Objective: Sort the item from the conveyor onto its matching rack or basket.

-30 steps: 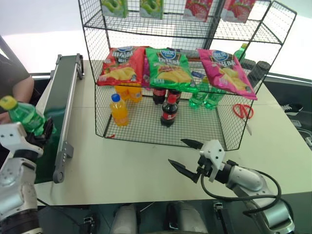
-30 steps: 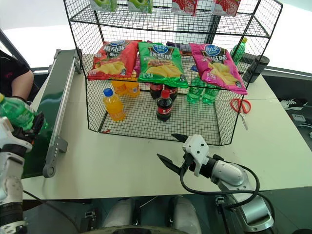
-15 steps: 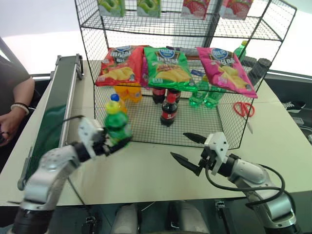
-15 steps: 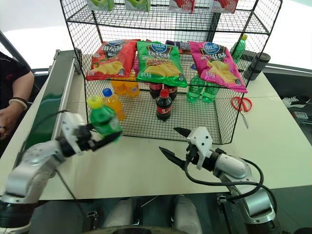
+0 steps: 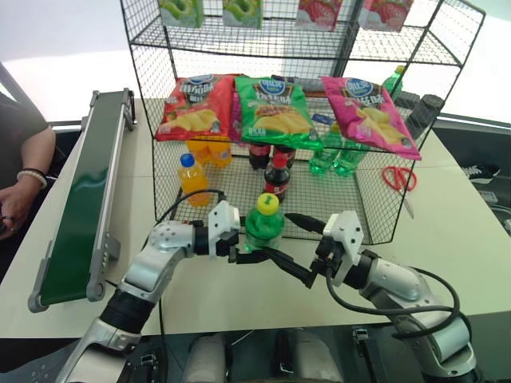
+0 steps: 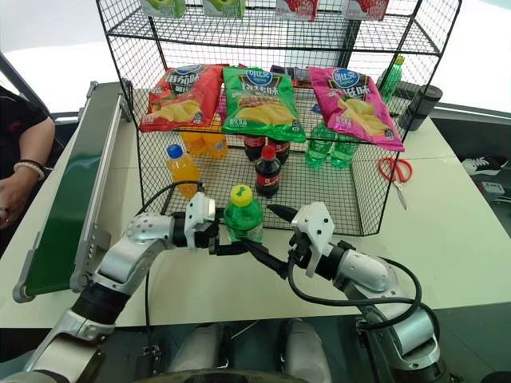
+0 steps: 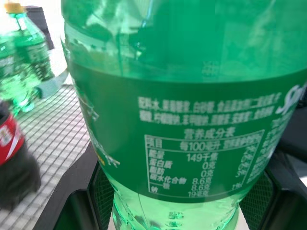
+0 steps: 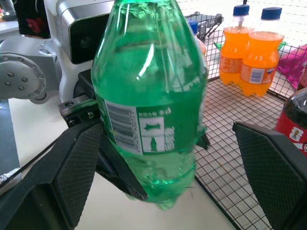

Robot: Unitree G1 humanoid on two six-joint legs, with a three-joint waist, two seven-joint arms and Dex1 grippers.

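Mid-desk (image 5: 200, 295), in front of the black wire rack (image 5: 375, 199): green soda bottle (image 5: 264, 229) held upright, yellow cap on top, clamped low on its body in the left pincer (image 5: 239, 243), well clear of the dark-green conveyor (image 5: 80, 207) at the left edge. Directly beside it, the right pincer (image 5: 291, 243), spread wide and empty, one finger reaching under the bottle's base side and the other toward the rack front, so the bottle sits just at the mouth of that gap. Long axis vertical, crosswise to both level pincers. Looks like a hand-over to the right arm, the nearer one to the matching green bottles (image 5: 335, 159) on the rack's lower tier, right of the cola bottles (image 5: 275, 177).
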